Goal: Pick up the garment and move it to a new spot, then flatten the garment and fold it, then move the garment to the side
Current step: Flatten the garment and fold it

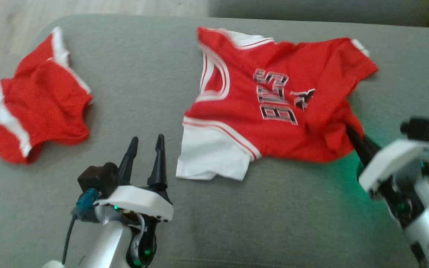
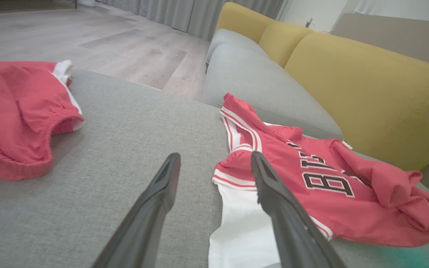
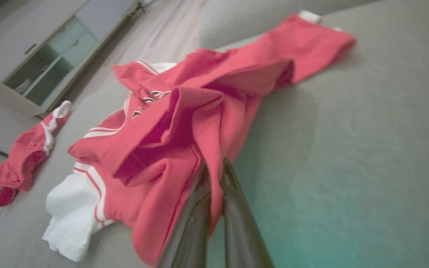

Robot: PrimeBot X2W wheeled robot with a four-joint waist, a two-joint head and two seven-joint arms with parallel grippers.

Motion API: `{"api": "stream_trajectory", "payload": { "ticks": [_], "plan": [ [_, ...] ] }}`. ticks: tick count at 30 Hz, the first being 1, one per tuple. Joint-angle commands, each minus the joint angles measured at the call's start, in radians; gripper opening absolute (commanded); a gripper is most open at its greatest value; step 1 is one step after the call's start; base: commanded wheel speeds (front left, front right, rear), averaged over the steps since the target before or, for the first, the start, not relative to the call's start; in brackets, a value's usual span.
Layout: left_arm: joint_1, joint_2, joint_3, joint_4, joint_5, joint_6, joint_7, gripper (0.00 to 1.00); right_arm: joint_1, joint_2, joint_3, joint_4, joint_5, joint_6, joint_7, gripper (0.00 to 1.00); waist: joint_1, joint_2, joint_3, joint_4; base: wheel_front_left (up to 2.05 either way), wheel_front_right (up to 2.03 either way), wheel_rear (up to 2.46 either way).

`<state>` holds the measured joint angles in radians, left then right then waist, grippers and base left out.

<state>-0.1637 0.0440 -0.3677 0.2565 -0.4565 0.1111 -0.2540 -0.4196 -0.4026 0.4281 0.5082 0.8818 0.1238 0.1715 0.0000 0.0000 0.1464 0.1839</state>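
Note:
The garment point(image 1: 274, 100), a red jersey with white sleeves and dark lettering, lies crumpled on the grey sofa seat point(image 1: 140, 74). In the left wrist view the garment point(image 2: 311, 178) spreads to the right of my fingers, and the right wrist view has the garment point(image 3: 184, 123) bunched in front. My right gripper point(image 1: 350, 132) is shut on the garment's near right hem, and its fingers point(image 3: 233, 201) pinch a fold of red cloth. My left gripper point(image 1: 145, 143) stands open above the seat, just left of the white sleeve point(image 1: 210, 156), holding nothing.
A pair of red shorts point(image 1: 35, 100) with white stripes lies at the seat's far left. Yellow sofa backrests point(image 2: 363, 85) rise behind the seat. Wooden floor point(image 2: 99, 41) lies beyond the seat's edge, and a low cabinet point(image 3: 54, 52) stands across the room.

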Motion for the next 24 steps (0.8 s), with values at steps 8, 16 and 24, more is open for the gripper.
{"api": "stream_trajectory", "payload": {
  "ticks": [8, 16, 24],
  "plan": [
    [-0.026, 0.006, 0.056, -0.009, 0.035, -0.022, -0.008, 1.00, 0.163, 0.007, -0.140, -0.116, -0.076, 0.007, -0.017, 1.00, 0.0000, 0.0000, -0.005, -0.111, 0.00, 0.00, 0.00],
    [-0.033, 0.006, 0.061, 0.004, 0.042, -0.030, -0.008, 1.00, 0.242, 0.059, -0.255, -0.268, -0.198, 0.007, 0.008, 1.00, 0.0000, 0.0000, -0.014, -0.125, 0.00, 0.00, 0.00],
    [-0.033, 0.006, 0.051, 0.005, 0.030, -0.031, -0.008, 1.00, 0.222, 0.119, -0.280, -0.267, -0.236, 0.007, 0.146, 1.00, 0.0000, 0.0000, -0.013, -0.089, 0.00, 0.00, 0.00]
  ]
}}
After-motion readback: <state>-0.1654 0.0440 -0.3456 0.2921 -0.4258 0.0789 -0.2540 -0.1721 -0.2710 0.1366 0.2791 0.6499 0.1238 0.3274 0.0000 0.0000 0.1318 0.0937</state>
